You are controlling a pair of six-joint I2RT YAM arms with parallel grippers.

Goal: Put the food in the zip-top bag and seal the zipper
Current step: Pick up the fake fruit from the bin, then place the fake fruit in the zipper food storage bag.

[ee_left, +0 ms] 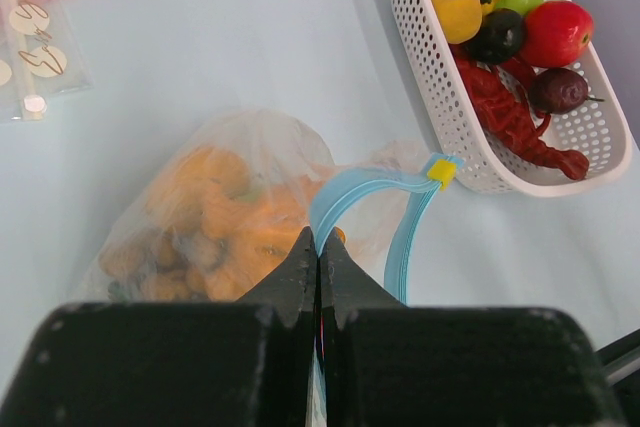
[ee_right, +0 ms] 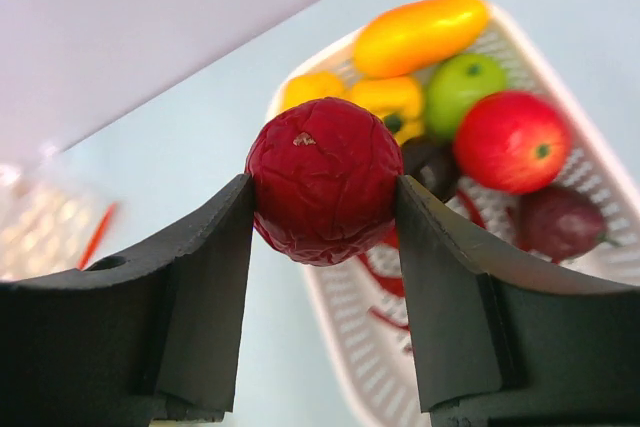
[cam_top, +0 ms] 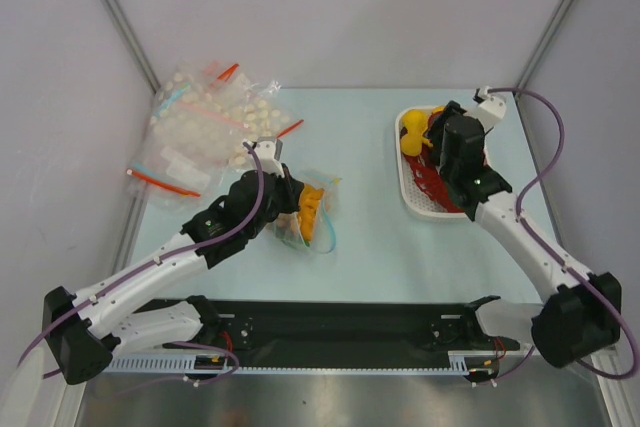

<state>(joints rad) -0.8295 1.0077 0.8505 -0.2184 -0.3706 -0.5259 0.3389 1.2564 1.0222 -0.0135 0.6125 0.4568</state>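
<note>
Over the white perforated plastic tray (ee_left: 420,22), the right gripper (ee_right: 322,197) is clamped on a round, wrinkled dark red toy fruit (ee_right: 320,162). Glossy yellow, green, red and purple pieces (ee_left: 520,27) lie in the tray below. Well to the tray's left, the left gripper (ee_left: 318,247) has its jaws pinched together on the thin light blue zipper strip (ee_left: 350,185) of the clear, floppy zip-top bag (ee_left: 240,152), which holds lumpy orange food (ee_left: 225,219).

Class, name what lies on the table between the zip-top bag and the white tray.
Nothing: the table is bare between the zip-top bag and the white tray, as the top external view shows; the left wrist view agrees.
</note>
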